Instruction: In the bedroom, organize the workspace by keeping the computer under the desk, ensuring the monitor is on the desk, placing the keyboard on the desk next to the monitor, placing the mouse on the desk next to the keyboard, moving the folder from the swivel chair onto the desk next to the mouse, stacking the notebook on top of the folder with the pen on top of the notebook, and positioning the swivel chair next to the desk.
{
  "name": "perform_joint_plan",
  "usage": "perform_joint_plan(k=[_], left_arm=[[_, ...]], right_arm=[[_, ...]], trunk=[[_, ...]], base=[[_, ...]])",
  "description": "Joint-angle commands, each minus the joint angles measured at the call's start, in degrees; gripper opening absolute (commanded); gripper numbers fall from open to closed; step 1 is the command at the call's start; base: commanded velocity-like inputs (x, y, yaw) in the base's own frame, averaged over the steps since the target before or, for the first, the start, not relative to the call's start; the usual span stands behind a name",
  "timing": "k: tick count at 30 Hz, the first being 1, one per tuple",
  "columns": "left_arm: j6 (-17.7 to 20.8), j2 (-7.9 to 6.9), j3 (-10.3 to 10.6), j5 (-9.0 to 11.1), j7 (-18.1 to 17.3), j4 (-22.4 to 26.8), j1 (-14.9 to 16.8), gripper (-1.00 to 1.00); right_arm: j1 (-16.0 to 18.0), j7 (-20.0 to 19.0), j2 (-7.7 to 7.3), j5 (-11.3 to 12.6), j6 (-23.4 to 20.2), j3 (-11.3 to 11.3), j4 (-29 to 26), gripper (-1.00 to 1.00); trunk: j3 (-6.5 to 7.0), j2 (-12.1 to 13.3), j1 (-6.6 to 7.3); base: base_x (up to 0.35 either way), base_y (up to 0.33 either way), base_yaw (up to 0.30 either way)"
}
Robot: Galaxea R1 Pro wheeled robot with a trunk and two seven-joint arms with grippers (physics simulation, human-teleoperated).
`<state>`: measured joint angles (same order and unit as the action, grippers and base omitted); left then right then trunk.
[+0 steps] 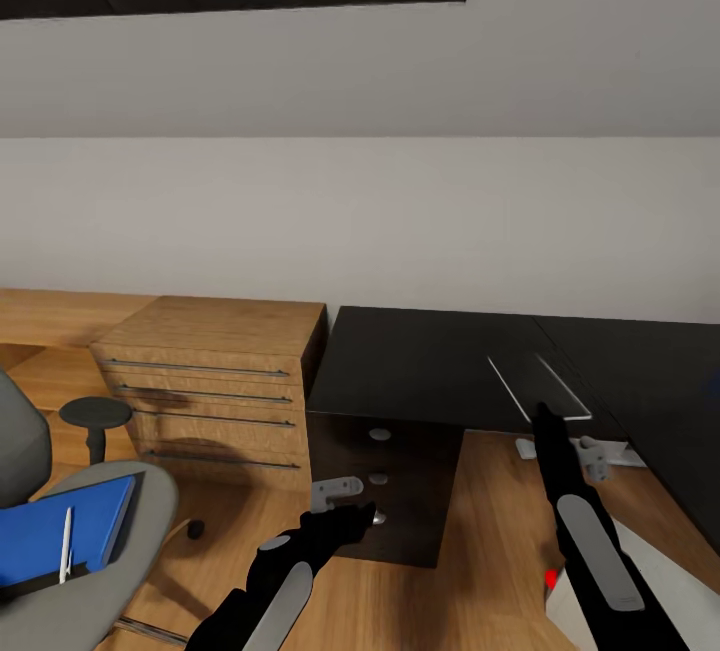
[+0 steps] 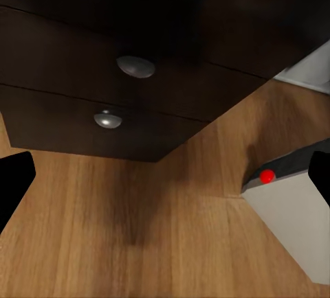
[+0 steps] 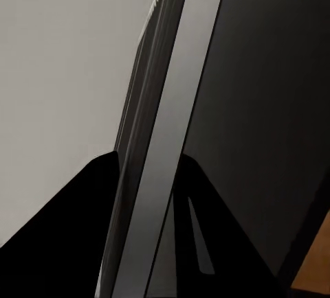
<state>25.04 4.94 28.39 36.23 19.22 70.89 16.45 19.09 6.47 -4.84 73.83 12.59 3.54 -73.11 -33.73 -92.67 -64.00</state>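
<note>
so right tool (image 1: 545, 416) pinching thin edge of keyboard (image 1: 540, 386), held on edge over desk (image 1: 420, 361), 4 o'clock in head view. risk: narrow grip, board may pivot or slip, drop off desk edge. left tool (image 1: 352, 516) spread, empty, low by drawers (image 2: 103, 58). computer (image 2: 292, 202) on floor at 5 o'clock. chair (image 1: 120, 531) at 8 o'clock carries folder (image 1: 60, 531), pen (image 1: 66, 543).

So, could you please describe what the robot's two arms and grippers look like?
Both arms are matte black, each with a long light grey oval panel along the forearm. The left gripper and the right gripper are black too, with slim dark fingers. I can make out no cables or markings.
</note>
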Motion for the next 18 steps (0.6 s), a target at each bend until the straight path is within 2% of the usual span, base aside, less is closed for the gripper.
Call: perform_joint_plan(k=[1,9,18], left_arm=[[0.1,-0.01,0.1,0.6,0.6,0.1,0.0,1.00],[0.1,-0.07,0.1,0.6,0.6,0.1,0.0,1.00],[0.1,-0.02,0.1,0.6,0.6,0.1,0.0,1.00]], right_arm=[[0.0,0.2,-0.02,0.4,0.2,-0.5,-0.1,-1.00],[0.0,0.0,-0.02,0.4,0.1,-2.7,-0.6,-1.00],[0.0,0.0,0.01,0.3,0.1,-3.4,-0.9,-1.00]], trunk=[[-0.06,0.0,0.00],[-0.06,0.0,0.00],[-0.06,0.0,0.00]], base=[[0.000,0.000,0.000],[-0.007,0.000,0.000],[-0.251,0.000,0.000]])
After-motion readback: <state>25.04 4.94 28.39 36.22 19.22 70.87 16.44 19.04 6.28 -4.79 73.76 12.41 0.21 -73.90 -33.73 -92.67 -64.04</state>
